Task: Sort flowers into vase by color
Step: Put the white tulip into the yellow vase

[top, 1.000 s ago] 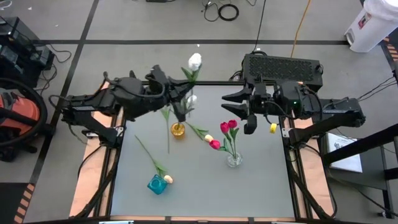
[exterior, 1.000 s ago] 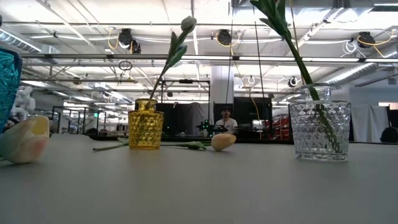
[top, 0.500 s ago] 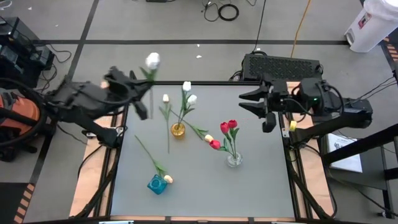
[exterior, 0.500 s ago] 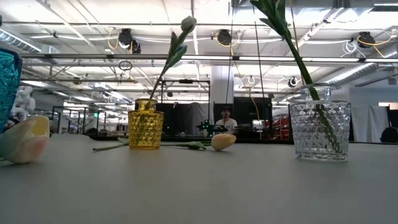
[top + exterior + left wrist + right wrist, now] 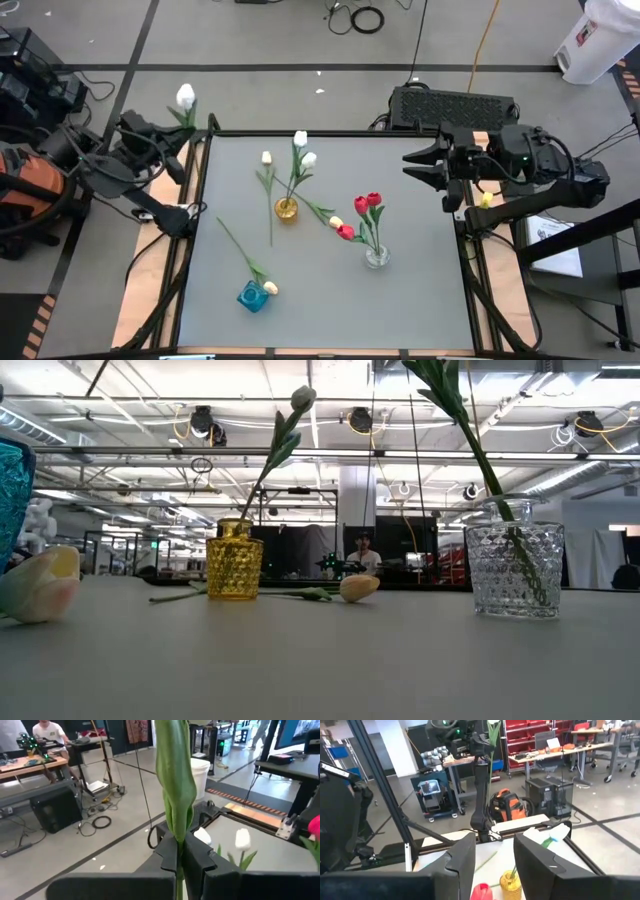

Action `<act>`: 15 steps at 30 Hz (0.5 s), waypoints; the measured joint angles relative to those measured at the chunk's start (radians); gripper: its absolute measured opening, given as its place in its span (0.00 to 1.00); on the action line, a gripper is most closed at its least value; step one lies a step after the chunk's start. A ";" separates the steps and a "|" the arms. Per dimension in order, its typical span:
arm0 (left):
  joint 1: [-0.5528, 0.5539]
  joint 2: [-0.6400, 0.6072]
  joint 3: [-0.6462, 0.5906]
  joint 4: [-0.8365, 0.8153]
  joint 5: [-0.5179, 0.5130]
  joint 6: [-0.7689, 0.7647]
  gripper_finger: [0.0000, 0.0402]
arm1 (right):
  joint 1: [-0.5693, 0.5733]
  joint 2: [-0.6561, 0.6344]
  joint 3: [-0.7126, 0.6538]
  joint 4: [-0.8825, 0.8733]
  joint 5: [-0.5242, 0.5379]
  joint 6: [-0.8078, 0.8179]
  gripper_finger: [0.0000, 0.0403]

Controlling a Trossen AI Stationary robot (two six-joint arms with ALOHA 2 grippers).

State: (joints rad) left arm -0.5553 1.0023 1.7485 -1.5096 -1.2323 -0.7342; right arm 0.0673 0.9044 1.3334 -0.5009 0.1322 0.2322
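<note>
High view first, working from the yellow vase (image 5: 286, 208) at mid-table. Far to its left, off the table's left edge, I see my left gripper (image 5: 190, 128) with its fingers pressed together on the green stem of a white tulip (image 5: 185, 96); the head stands above the gripper, outside the table (image 5: 330, 290). The left wrist view confirms it: the stem and leaf run straight up from between the two dark fingers (image 5: 200, 857), pinched tight.

On the table left of and below the yellow vase sits an empty teal vase (image 5: 252, 296), with one long stem lying on the table toward the upper left, and its pale yellow head (image 5: 270, 288) lying just beside the vase. Just left of the yellow vase a pale tulip (image 5: 266, 158) lies flat, its stem running down past the vase. In the yellow vase itself stand two white tulips (image 5: 300, 139), heads leaning up and to the right. In the low view I can only make out one of them (image 5: 302, 398) above the vase rim.

Right of the yellow vase, a stem lies on the table with a pale head (image 5: 335, 221) at its end. Farther right is a clear vase (image 5: 376, 257) holding red tulips (image 5: 367, 203), with another red head (image 5: 345, 232) hanging low beside them.

Well right of the yellow vase, at the table's right edge, my right gripper (image 5: 422, 165) hovers with its fingers (image 5: 462, 857) spread apart and nothing between them
</note>
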 joint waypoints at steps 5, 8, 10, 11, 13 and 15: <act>-0.038 -0.145 -0.192 0.002 -0.032 -0.084 0.02 | 0.000 -0.002 0.000 -0.017 -0.001 0.019 0.31; -0.063 -0.241 -0.323 0.008 -0.053 -0.158 0.02 | 0.000 -0.002 0.000 -0.018 -0.001 0.028 0.31; -0.078 -0.298 -0.406 0.023 -0.056 -0.198 0.02 | 0.000 -0.002 0.000 -0.017 0.002 0.041 0.31; -0.085 -0.323 -0.444 0.042 -0.058 -0.203 0.02 | 0.000 -0.002 0.000 -0.017 0.005 0.044 0.31; -0.097 -0.369 -0.518 0.098 -0.066 -0.203 0.02 | 0.000 -0.001 0.000 -0.017 0.005 0.045 0.31; -0.108 -0.409 -0.587 0.155 -0.095 -0.203 0.02 | 0.000 -0.001 0.000 -0.017 0.005 0.044 0.31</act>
State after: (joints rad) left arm -0.6637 0.5934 1.1616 -1.3546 -1.3277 -0.9371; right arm 0.0673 0.9031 1.3334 -0.5179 0.1375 0.2764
